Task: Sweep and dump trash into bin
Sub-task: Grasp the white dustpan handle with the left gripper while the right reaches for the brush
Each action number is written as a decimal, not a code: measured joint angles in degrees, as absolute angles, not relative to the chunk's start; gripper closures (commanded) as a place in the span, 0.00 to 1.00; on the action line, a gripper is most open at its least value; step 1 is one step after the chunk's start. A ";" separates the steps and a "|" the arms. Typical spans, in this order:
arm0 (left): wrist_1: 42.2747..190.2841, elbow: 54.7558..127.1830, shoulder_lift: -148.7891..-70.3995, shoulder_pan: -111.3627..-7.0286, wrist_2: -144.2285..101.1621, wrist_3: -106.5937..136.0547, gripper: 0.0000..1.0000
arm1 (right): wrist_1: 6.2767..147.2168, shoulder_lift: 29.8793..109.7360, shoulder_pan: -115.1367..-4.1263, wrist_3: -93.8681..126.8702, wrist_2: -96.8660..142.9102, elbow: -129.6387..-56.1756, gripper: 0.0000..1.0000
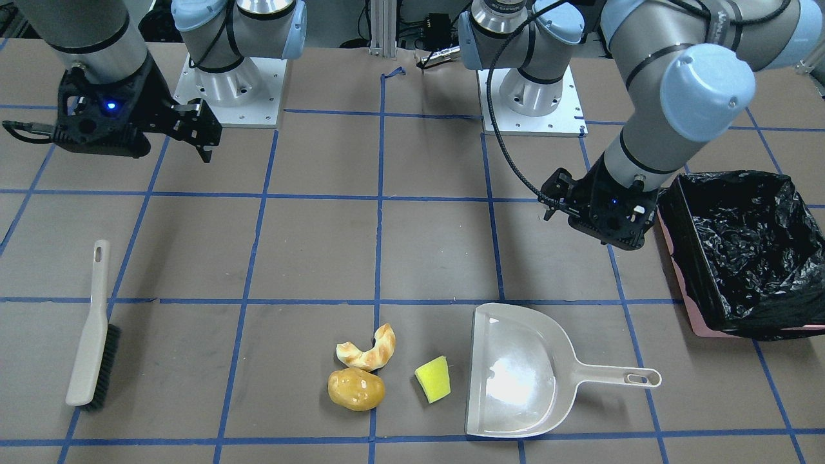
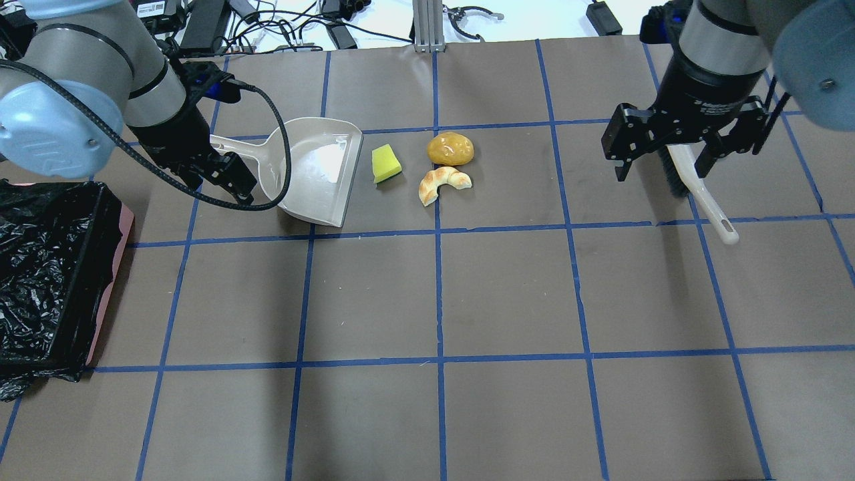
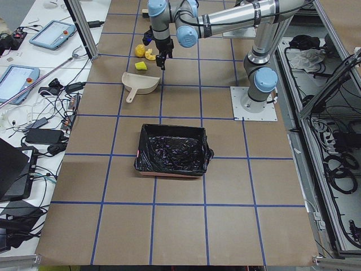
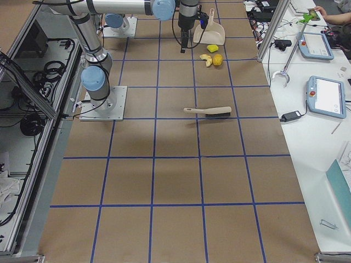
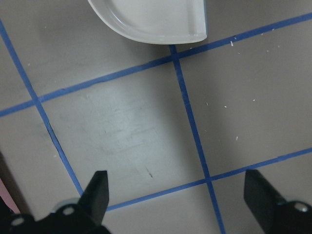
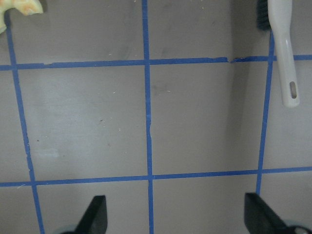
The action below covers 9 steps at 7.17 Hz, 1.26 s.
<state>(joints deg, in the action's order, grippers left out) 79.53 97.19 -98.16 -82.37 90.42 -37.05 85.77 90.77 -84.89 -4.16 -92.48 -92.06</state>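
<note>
A: How many pieces of trash are lying out?

B: Three, all resting on the table (image 1: pixel 438 245): one croissant (image 1: pixel 368 351), one lump (image 1: pixel 356 388) and one sponge (image 1: pixel 433 379). The croissant and lump are sitting close together; I cannot tell whether they are touching. The sponge is lying between them and the dustpan (image 1: pixel 515 374), just beside its open mouth but apart from it.

A: One dustpan only?

B: One, lying flat, with its handle pointing toward the robot's left. There is also one brush (image 1: pixel 93 335), lying on its side on the robot's right, well apart from the trash.

A: And the bin?

B: One bin (image 1: pixel 741 251), lined with a black bag, is standing at the table's left end, beyond the dustpan's handle and well apart from all three pieces.

A: What are the two grippers doing?

B: The left gripper (image 5: pixel 179 192) is hovering over the table with its jaws spread wide and gripping nothing. Its wrist view is showing the dustpan's rim just ahead of it, and from overhead it is hanging near the handle, between dustpan and bin. The right gripper (image 6: pixel 176 214) is also hanging wide apart with nothing in it, above the table near the brush, whose handle is showing at the top right of its wrist view.
</note>
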 measured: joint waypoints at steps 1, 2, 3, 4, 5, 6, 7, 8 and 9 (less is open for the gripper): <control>74.54 97.26 -100.84 -81.58 92.20 -46.93 0.00 | 86.54 90.24 -81.04 -9.06 -92.92 -93.11 0.05; 69.03 97.16 -103.68 -81.27 94.35 -57.22 0.00 | 88.69 89.50 -78.36 -11.70 -93.95 -94.68 0.04; 64.92 96.77 -106.15 -81.17 95.32 -66.02 0.00 | 92.13 88.62 -77.09 -13.10 -95.48 -96.75 0.01; 61.96 96.04 -108.34 -81.15 95.56 -74.30 0.00 | 95.81 87.62 -76.33 -15.20 -96.78 -99.01 0.01; 60.14 95.15 -110.15 -81.13 95.53 -82.12 0.00 | 98.64 86.53 -75.03 -18.44 -97.22 -100.88 0.02; 58.81 94.19 -111.71 -81.13 95.41 -88.89 0.00 | 100.59 85.39 -72.84 -21.87 -97.14 -102.04 0.03; 57.48 93.45 -113.26 -81.12 94.87 -95.05 0.00 | 102.10 84.15 -70.94 -24.36 -97.06 -102.55 0.02; 56.24 93.06 -114.63 -81.10 93.76 -100.06 0.00 | 103.58 82.76 -69.96 -25.71 -97.18 -102.87 0.02; 54.64 92.80 -115.68 -81.07 92.73 -104.58 0.00 | 105.20 81.29 -69.41 -27.27 -97.36 -103.32 0.01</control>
<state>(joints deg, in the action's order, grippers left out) 54.64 92.80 -115.68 -81.07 92.73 -104.58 105.20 81.29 -69.41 -27.27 -97.36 -103.32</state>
